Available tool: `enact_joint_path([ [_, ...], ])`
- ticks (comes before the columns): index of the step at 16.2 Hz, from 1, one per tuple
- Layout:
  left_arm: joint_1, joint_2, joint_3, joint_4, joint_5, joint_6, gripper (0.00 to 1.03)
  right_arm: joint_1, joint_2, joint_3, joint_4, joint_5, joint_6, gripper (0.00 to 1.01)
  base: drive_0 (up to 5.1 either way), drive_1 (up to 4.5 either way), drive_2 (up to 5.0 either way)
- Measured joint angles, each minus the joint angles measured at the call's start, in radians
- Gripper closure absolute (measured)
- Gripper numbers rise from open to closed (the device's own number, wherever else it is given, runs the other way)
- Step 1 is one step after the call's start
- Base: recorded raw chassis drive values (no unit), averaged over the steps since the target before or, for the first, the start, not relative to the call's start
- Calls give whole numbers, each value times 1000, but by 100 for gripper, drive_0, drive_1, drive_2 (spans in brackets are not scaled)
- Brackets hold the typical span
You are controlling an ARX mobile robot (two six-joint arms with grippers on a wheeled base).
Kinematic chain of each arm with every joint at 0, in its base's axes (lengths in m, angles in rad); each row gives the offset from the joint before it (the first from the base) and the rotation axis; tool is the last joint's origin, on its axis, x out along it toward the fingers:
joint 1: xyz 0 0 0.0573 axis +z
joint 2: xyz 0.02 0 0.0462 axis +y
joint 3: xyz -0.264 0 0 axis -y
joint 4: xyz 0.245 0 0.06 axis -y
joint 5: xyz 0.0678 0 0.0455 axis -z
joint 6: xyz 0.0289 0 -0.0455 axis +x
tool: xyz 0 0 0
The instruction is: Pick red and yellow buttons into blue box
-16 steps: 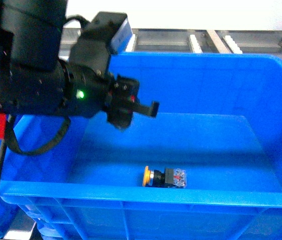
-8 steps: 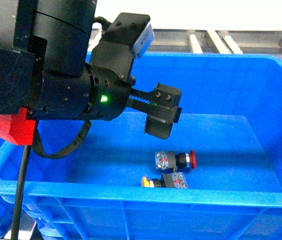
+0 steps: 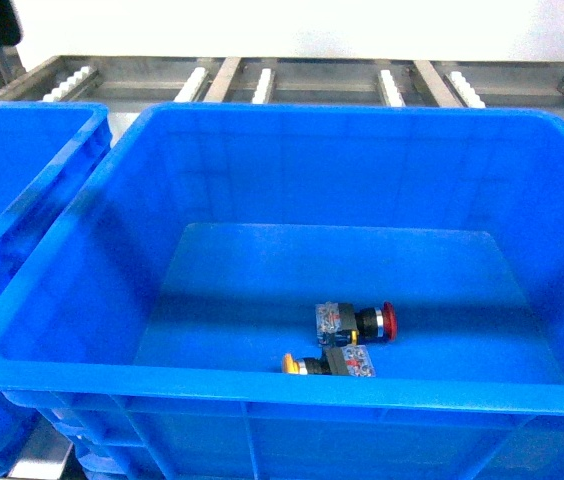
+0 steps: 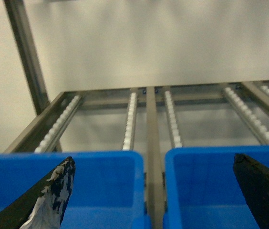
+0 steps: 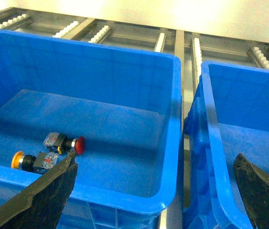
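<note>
Two push-buttons lie on the floor of the blue box (image 3: 82, 300), near its front wall: the red button (image 3: 360, 321) on its side with its cap toward the right, and the yellow button (image 3: 330, 363) just in front of it, cap toward the left. The left gripper (image 4: 153, 191) is raised above the crates with its fingers spread wide, facing the roller rack (image 4: 132, 119). The right gripper (image 5: 153, 191) hangs released over the box's right rim, fingers far apart, holding nothing.
</note>
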Motion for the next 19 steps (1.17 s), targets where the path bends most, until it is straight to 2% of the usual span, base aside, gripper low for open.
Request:
enact_joint_path([
  [1,-8,-123,-81,-68,-47,-12,5,0,0,0,0,0,0,3,0,0,0],
  [4,-126,-494,-231,-286,-270,-6,5,0,0,0,0,0,0,3,0,0,0],
  [5,-157,-583,-261,-380,-334,-18,5,0,0,0,0,0,0,3,0,0,0],
  [6,-164,-618,-272,-418,-348,-25,5,0,0,0,0,0,0,3,0,0,0],
  [8,-164,-620,-269,-415,-355,-32,5,0,0,0,0,0,0,3,0,0,0],
  [9,-143,-632,-264,-468,-300,-42,9,-11,-6,-15,60,35,13,8,0,0,0],
  [10,-72,-687,-276,-547,-119,-57,21,-32,-36,-26,76,108,34,21,0,0,0],
  [11,-8,-741,-308,-562,20,-67,37,-38,-54,-33,64,117,48,38,0,0,0],
  [12,21,-777,-327,-570,78,-76,50,-31,-68,-41,53,116,51,50,0,0,0],
  [14,69,-821,-356,-593,134,-77,72,-32,-111,-69,42,116,53,73,0,0,0],
  [15,90,-845,-372,-605,156,-77,83,-32,-198,-69,-83,116,54,84,0,0,0],
  [16,109,-866,-382,-615,171,-77,94,-32,-269,-69,-107,116,54,95,0,0,0],
  [17,128,-886,-389,-626,196,-82,101,-32,-268,-68,-107,116,56,99,0,0,0],
  [18,209,-918,-400,-640,288,-80,101,-32,-266,-69,-116,116,56,99,0,0,0],
  [19,253,-932,-406,-653,291,-82,101,-32,-267,-69,-109,117,56,99,0,0,0],
])
